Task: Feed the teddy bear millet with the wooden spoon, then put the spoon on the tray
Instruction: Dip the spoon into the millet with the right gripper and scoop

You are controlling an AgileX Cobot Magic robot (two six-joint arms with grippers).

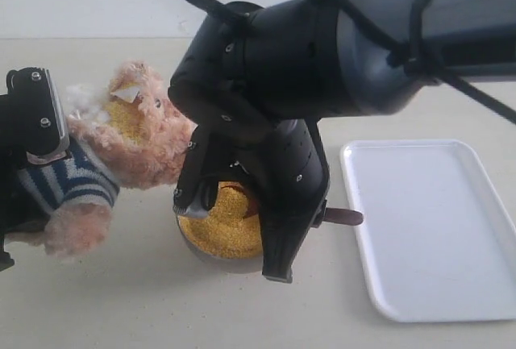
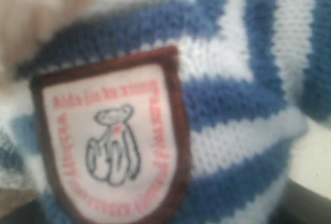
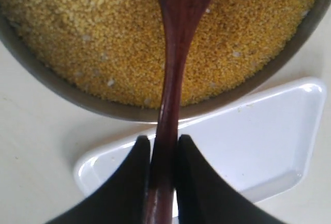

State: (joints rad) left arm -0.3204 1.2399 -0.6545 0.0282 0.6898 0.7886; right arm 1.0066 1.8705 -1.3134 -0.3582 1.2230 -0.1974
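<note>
The right gripper has its two dark fingers closed snugly on the handle of the wooden spoon, gripping it near the back end. The spoon's scoop reaches out ahead of the fingers over the millet in the metal bowl, and it looks to have some grain on it. The white tray lies under and behind the handle end. The teddy bear leans beyond the bowl, on the side away from the tray. It rests against the left gripper, whose fingers are clamped on it.

I'd say this is the scooping part of the feeding step. Next the spoon needs lifting level, then carrying steadily across to the bear's muzzle without tipping the grain off.
</note>
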